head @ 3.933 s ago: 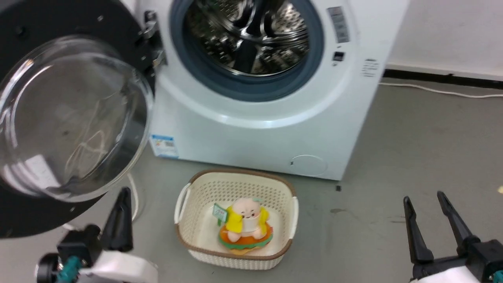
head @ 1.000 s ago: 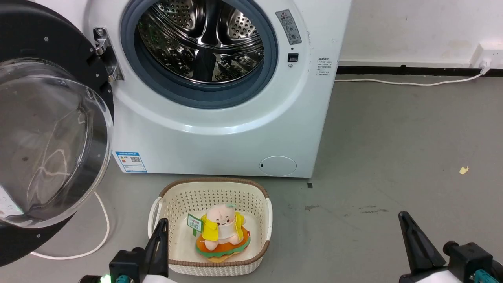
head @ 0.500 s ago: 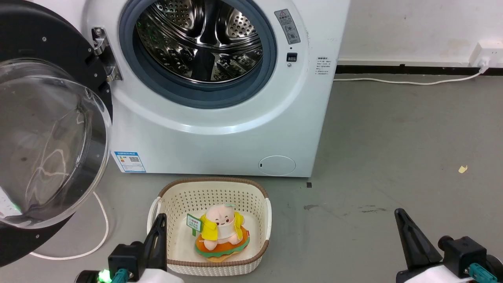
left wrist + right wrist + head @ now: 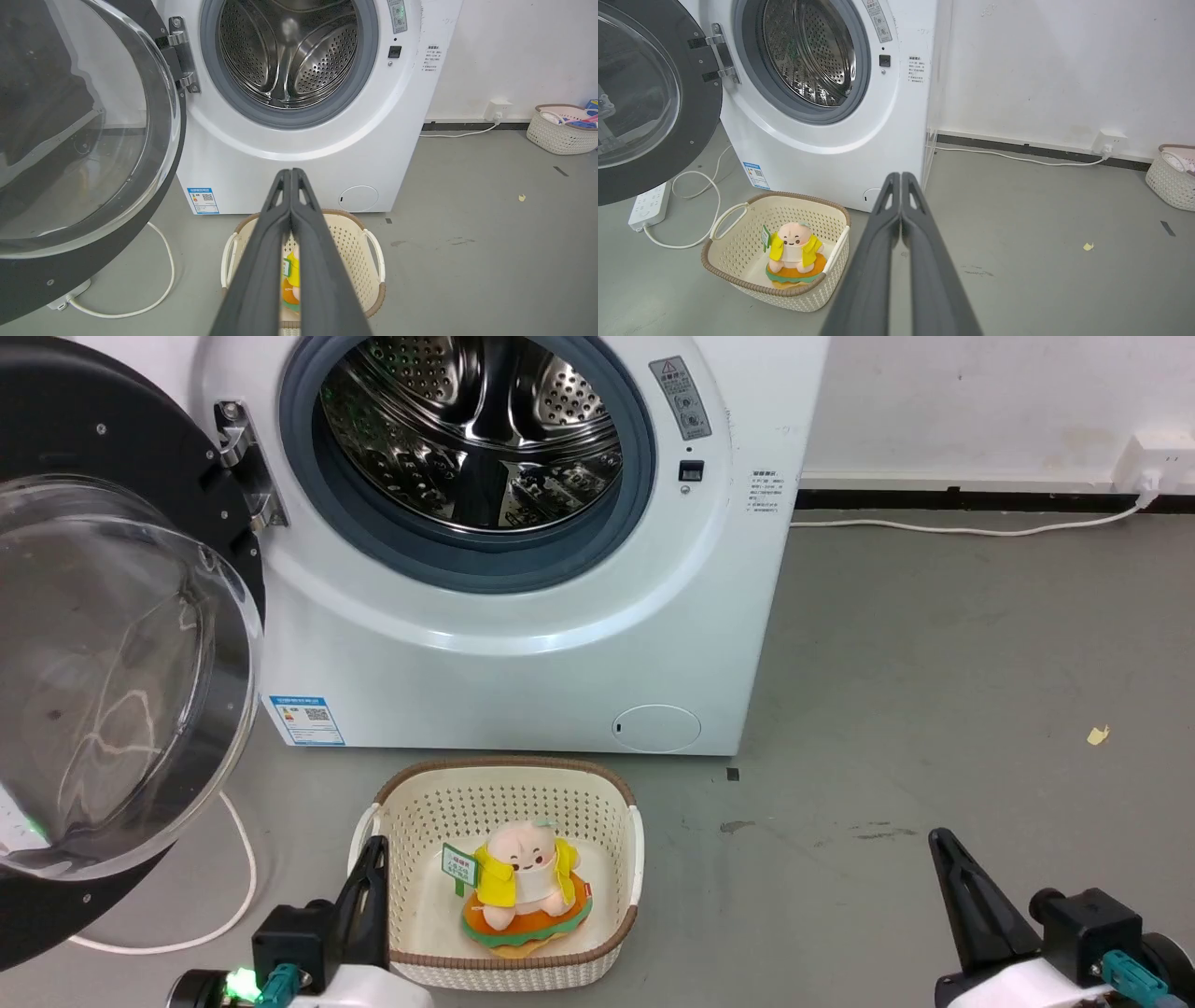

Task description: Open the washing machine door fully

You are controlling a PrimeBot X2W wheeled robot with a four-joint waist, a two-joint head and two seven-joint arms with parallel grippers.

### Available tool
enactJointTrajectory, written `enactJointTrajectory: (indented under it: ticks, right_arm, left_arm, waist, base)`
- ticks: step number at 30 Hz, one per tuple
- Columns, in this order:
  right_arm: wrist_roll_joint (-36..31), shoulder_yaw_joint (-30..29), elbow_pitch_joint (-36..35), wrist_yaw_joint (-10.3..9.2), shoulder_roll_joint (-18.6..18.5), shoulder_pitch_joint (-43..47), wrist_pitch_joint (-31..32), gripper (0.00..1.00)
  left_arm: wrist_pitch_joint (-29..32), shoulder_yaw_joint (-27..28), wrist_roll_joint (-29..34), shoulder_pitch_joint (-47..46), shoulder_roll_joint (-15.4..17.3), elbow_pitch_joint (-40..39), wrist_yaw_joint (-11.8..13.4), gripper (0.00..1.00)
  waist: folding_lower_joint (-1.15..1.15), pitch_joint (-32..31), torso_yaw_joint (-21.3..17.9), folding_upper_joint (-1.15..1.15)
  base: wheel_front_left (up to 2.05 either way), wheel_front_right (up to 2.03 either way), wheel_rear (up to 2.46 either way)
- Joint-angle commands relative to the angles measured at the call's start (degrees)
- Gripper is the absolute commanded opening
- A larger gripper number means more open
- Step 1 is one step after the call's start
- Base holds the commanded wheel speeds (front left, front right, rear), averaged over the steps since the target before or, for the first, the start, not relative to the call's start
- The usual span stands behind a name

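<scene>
- Round black glass-bowled washing machine door [image 4: 103,653] at frame left, hinged beside the white washing machine [image 4: 485,672] at upper centre.
- Cream perforated plastic basket [image 4: 509,773] below the machine, lower centre; yellow-jacketed plush toy [image 4: 527,887] inside.

Large round glossy black washing machine door with clear domed glass [image 4: 112,663]: cut by left edge, head view.
Yellow-jacketed plush toy on orange base [image 4: 290,280]: mostly behind left gripper [image 4: 290,173], left wrist view.
Blue-and-white sticker on machine front [image 4: 306,720]: print too small to read.
Cream perforated basket by wall [image 4: 563,128]: cut by right edge; contents indistinct.
</scene>
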Motion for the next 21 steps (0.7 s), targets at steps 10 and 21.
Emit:
enactJointTrajectory:
  ticks: [10,21]
  right_arm:
    - [-0.9,0.4,-0.1,-0.03,0.2,-1.9,1.4,0.00]
    - [-1.4,0.8,-0.1,-0.03,0.2,-2.5,2.6,0.00]
  left_arm:
    - [1.6,1.6,1.7,-1.5,-1.1,-0.6,-1.0,0.00]
    - [2.8,2.8,2.9,-2.0,-1.7,-1.0,-1.7,0.00]
  waist:
    - [0.00,0.1,-0.1,0.00]
    - [0.00,0.1,-0.3,0.00]
  base:
    - [0.00,0.00,0.00]
    - [0.00,0.00,0.00]
